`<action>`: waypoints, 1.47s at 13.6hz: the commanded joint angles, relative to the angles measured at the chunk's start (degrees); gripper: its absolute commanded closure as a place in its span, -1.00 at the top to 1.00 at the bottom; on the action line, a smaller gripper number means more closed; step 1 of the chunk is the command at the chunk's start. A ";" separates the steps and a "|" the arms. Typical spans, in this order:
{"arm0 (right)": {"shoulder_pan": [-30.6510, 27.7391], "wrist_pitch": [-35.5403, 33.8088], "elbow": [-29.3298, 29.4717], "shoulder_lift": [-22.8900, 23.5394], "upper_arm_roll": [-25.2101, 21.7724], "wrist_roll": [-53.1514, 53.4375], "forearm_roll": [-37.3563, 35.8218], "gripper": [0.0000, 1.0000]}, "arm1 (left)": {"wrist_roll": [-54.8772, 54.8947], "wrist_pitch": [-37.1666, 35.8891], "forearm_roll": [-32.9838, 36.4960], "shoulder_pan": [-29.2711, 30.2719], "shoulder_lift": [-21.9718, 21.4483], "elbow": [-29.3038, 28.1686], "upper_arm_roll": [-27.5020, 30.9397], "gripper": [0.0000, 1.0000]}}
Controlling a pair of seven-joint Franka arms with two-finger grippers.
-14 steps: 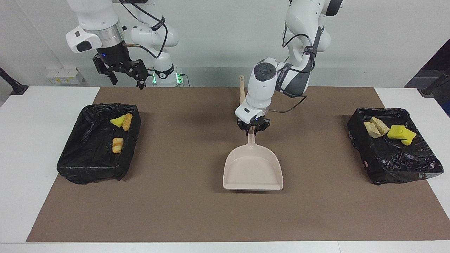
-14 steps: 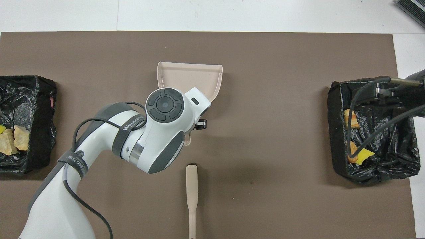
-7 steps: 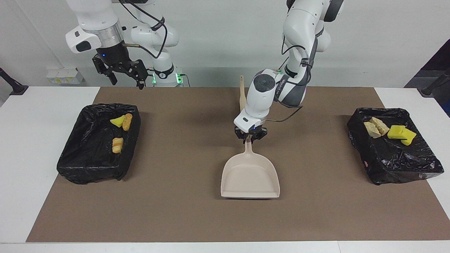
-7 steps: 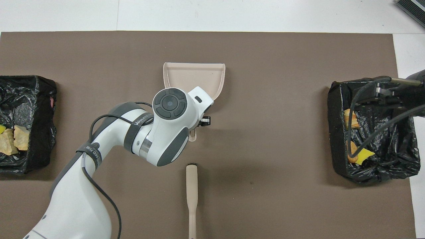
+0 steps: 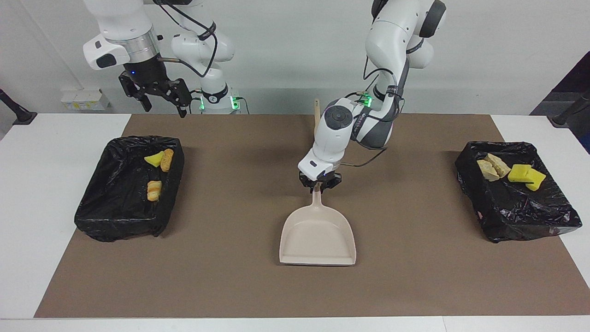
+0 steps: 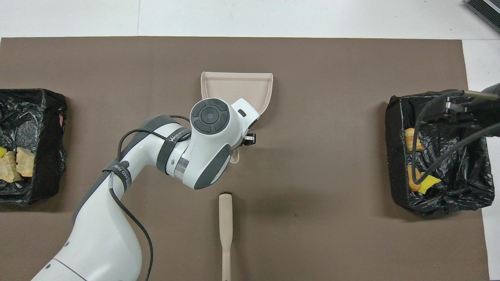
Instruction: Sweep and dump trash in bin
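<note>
Your left hand (image 5: 320, 185) is clamping the dustpan (image 5: 318, 237) handle mid-tabletop (image 5: 230, 286); your right hand (image 5: 161, 94) is waiting spread wide over the mat's edge. The trash (image 5: 156, 173) is lying in both bins (image 5: 126, 189), well apart from either hand.

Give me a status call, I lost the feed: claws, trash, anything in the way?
Left claw shut on dustpan handle, mid-mat. Right claw open, waiting above bin. Trash all in bins; dustpan empty. Brush lies nearer robots, clear.

mat: brown sheet (image 5: 230, 286) over the white table (image 5: 27, 193)
wall box: small, white, possibly an outlet (image 5: 85, 99)
</note>
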 commanded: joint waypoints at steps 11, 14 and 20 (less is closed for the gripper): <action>-0.58 -0.25 -1.27 -1.03 -0.08 -0.87 0.50 1.00 | 7.95 -18.38 -0.88 15.10 -13.78 0.06 1.60 1.00; -0.75 0.02 -1.27 -1.03 -0.25 -0.78 0.50 1.00 | 15.43 -23.75 -0.88 20.73 -17.84 -1.35 1.60 1.00; -0.40 -0.07 -1.27 -1.12 -0.08 -0.78 0.41 1.00 | 25.98 -31.24 0.61 29.18 -23.03 -0.21 1.69 1.00</action>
